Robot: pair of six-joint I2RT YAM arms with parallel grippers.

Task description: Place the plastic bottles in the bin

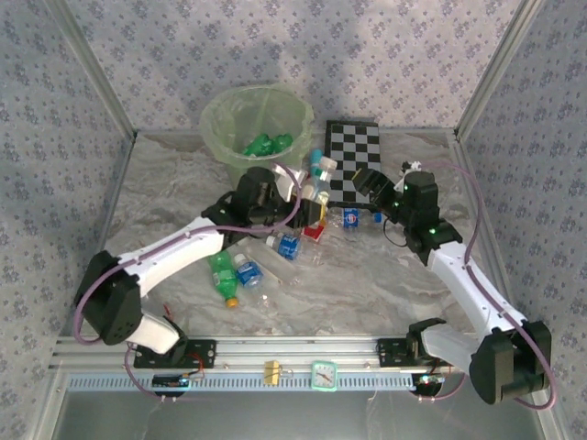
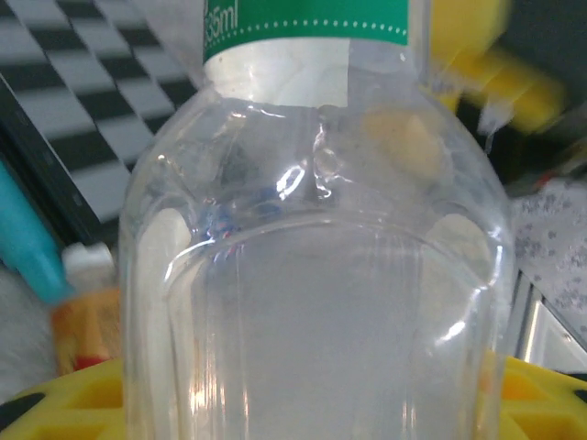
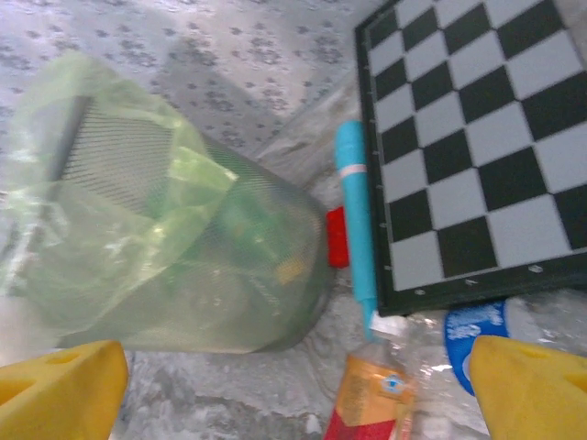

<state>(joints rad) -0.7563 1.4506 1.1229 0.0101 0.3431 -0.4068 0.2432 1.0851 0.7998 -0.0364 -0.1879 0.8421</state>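
Note:
My left gripper (image 1: 286, 190) is shut on a clear plastic bottle (image 2: 312, 275) with a green label, which fills the left wrist view between the yellow fingers (image 2: 55, 403). It hovers between the pale-green bin (image 1: 257, 119) and the checkerboard. Green bottles (image 1: 267, 144) lie inside the bin. More bottles lie on the table: a green one (image 1: 223, 275), blue-labelled ones (image 1: 248, 272) (image 1: 289, 246) (image 1: 351, 218) and a red-labelled one (image 1: 316, 225). My right gripper (image 1: 363, 181) hangs open over the checkerboard's near edge with nothing between its fingertips (image 3: 64, 390). It faces the bin (image 3: 165, 247) and an orange-and-red labelled bottle (image 3: 376, 394).
The black-and-white checkerboard (image 1: 353, 160) lies right of the bin. A teal tube (image 3: 353, 220) and a small red block (image 3: 337, 236) sit between the board and the bin. Patterned walls close in the table on three sides.

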